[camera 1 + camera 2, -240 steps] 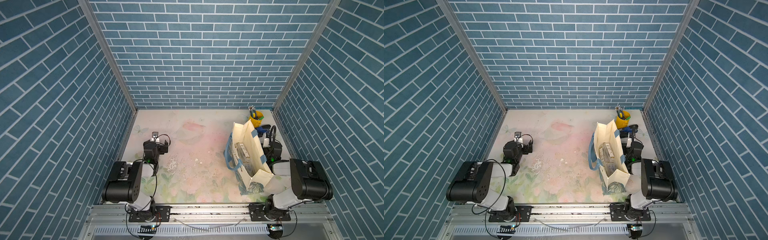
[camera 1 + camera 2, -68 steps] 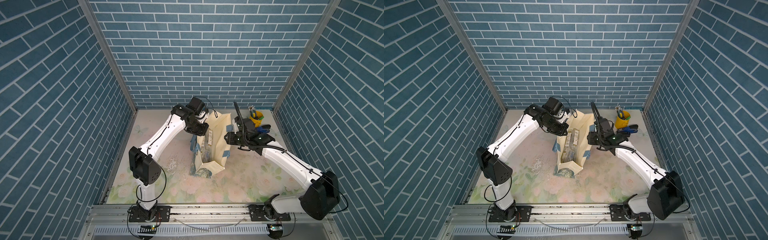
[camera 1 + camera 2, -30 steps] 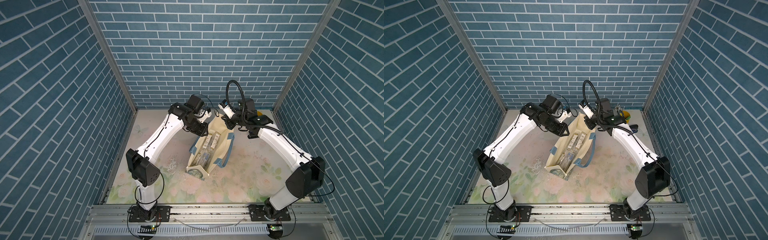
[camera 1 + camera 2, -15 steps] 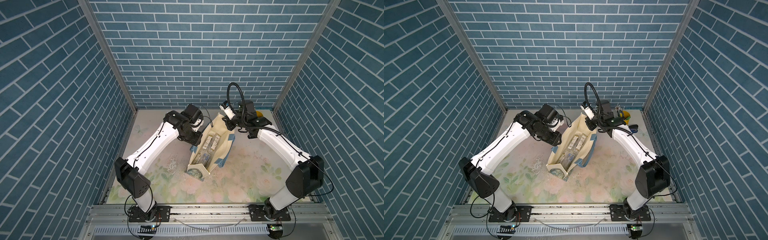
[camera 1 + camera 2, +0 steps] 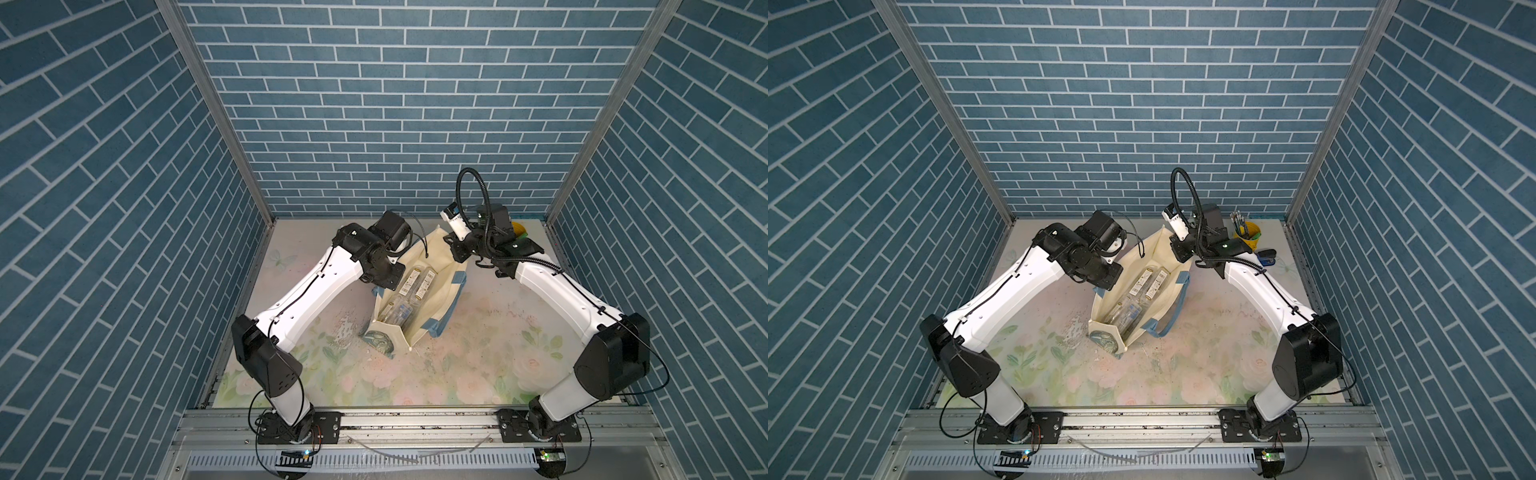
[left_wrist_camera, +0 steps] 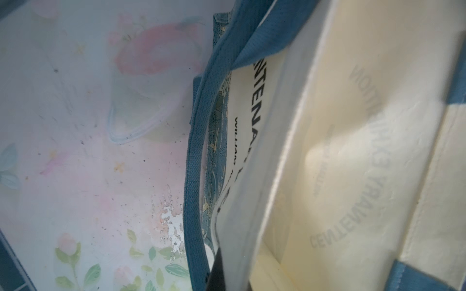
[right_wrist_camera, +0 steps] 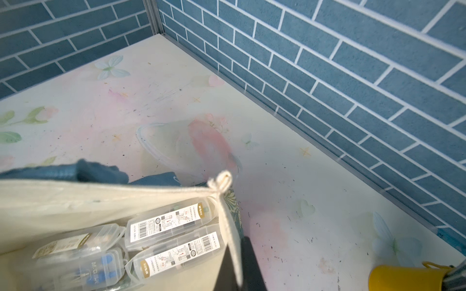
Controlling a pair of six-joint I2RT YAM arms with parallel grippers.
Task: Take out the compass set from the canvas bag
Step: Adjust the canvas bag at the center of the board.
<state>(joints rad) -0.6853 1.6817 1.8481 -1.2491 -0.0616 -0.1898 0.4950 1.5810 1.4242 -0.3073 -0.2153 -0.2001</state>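
Holding the canvas bag (image 5: 441, 286) open at mid-table, both your grippers are clamped on its cream rim.

In both top views your left gripper (image 5: 390, 284) and right gripper (image 5: 1183, 254) pinch opposite edges. Bare floral mat (image 5: 1204, 353) lies in front, and a yellow cup (image 5: 1249, 232) crowds the back corner behind your right arm. Left wrist: you see a woven blue strap (image 6: 194, 176) and lettering showing reversed through the cloth, with one dark finger (image 6: 216, 274) cut off at the frame edge. Right wrist: the rim runs between two dark fingers (image 7: 252, 267). The compass set cases (image 7: 171, 221), clear plastic with barcode labels, lie on the bag's floor, the farther ones blurred.
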